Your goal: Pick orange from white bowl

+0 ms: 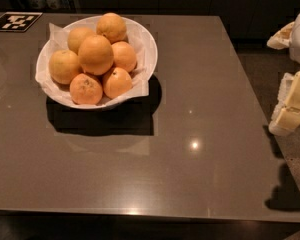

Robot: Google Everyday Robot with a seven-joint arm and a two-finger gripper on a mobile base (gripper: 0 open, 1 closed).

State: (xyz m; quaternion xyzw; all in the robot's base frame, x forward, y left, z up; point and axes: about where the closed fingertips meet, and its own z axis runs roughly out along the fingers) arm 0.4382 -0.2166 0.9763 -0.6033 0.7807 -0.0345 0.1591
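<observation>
The white bowl (149,53), wide, shallow and lined with crumpled white paper, stands on the dark grey table at the back left. It holds several oranges in a pile. The orange (95,54), the largest, smooth and evenly bright, sits on top in the middle of the pile. Smaller oranges with dark speckles lie around it. My gripper (291,109), white with pale yellow parts, hangs at the far right edge of the view, beyond the table's right edge. It is far from the bowl and holds nothing.
A black-and-white marker tag (15,20) lies at the table's back left corner. The grey table (190,149) extends from the bowl to the front and right. Its right edge runs diagonally past the arm, with floor beyond. Dark cabinets stand behind.
</observation>
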